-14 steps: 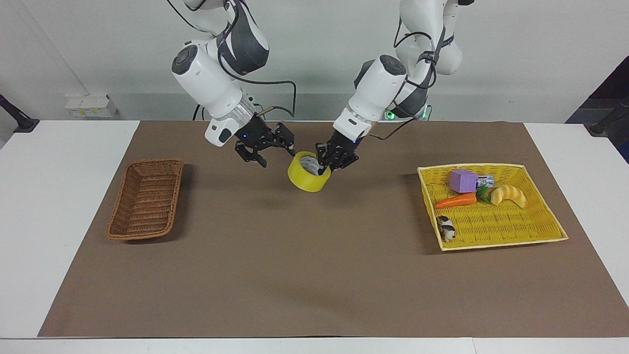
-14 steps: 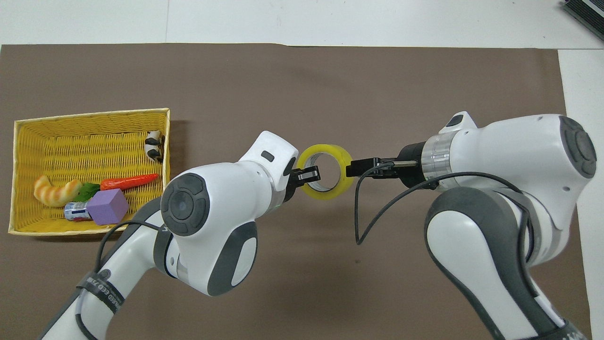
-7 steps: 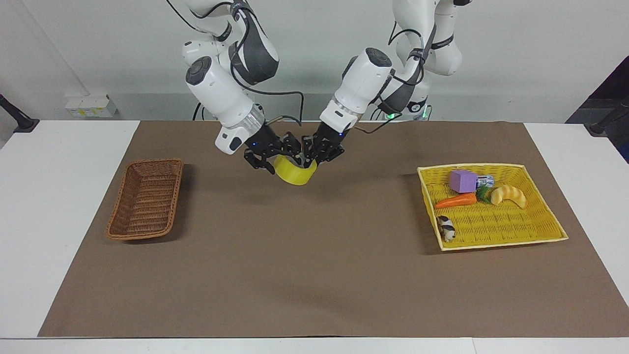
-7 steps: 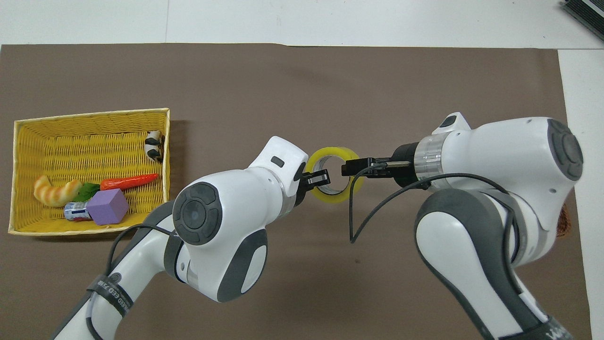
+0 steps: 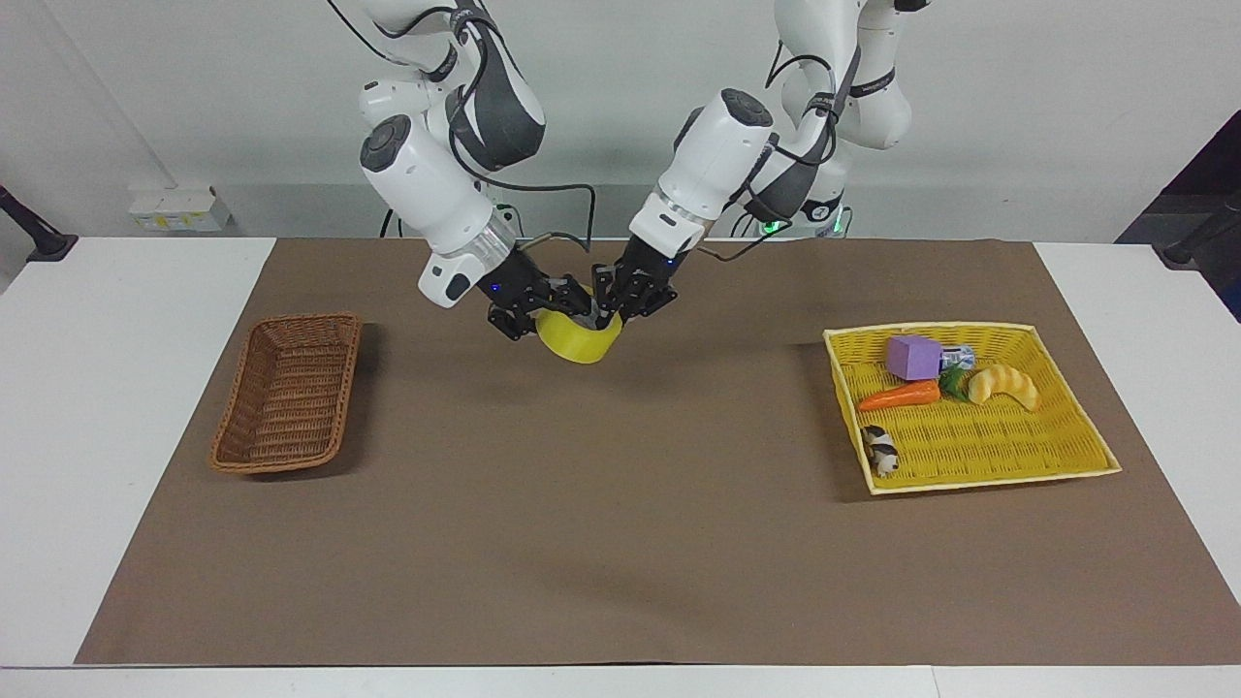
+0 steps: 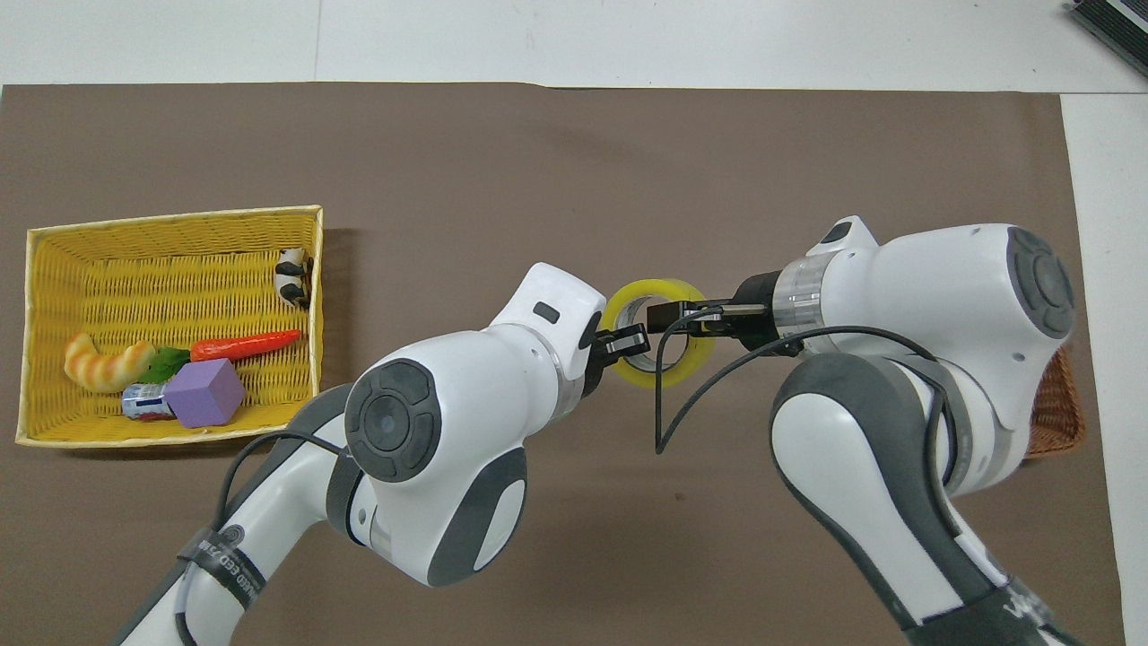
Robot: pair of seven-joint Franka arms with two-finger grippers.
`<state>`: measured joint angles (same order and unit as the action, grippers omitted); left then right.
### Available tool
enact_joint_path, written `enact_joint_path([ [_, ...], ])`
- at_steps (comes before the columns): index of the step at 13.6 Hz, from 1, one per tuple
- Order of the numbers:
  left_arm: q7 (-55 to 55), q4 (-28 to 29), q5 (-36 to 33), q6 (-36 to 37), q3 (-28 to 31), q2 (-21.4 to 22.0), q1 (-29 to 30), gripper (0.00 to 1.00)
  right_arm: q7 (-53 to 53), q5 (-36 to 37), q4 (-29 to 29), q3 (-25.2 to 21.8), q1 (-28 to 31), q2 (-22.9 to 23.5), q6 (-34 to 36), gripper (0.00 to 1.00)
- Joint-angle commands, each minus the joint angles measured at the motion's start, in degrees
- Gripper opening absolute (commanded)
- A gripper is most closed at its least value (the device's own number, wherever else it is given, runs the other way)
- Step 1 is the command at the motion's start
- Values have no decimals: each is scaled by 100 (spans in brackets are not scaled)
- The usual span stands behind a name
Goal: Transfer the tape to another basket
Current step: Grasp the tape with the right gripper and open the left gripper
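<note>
The tape (image 5: 580, 339) hangs in the air over the middle of the counter (image 5: 620, 543), toward its robot-side edge, caught between both hands at once. The left hand (image 5: 613, 302) is clamped on the roll's wall on the side toward the yellow basket (image 5: 1086, 456), one finger inside the core and one outside. The right hand (image 5: 543, 312) sits on the wall toward the brown basket (image 5: 289, 393); I cannot tell whether it has closed on the roll or only straddles it. Judging from this, the roll is mid hand-over: the brown basket lies at the right arm's end of the counter, out of the left arm's easy reach, so the roll is passed on between the two baskets. The facing view shows what the overhead one cannot: the roll is clear of the counter, tilted with its open face toward the robots, and the whole brown basket is visible, with nothing seen in it. The overhead view shows the ring with both hands meeting it from either end, but the right arm covers all but a corner of the brown basket.
</note>
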<state>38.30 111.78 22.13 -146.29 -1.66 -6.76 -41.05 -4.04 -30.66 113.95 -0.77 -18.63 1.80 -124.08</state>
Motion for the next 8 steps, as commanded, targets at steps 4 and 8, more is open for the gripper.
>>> enact_joint_path([
  [4,28,-166,99,-49,96,-89,-96,100,-737,6,4,25,-9,-84,270,0],
  [8,-68,-183,20,74,148,7,18,100,-914,928,-22,25,-9,-84,533,0],
])
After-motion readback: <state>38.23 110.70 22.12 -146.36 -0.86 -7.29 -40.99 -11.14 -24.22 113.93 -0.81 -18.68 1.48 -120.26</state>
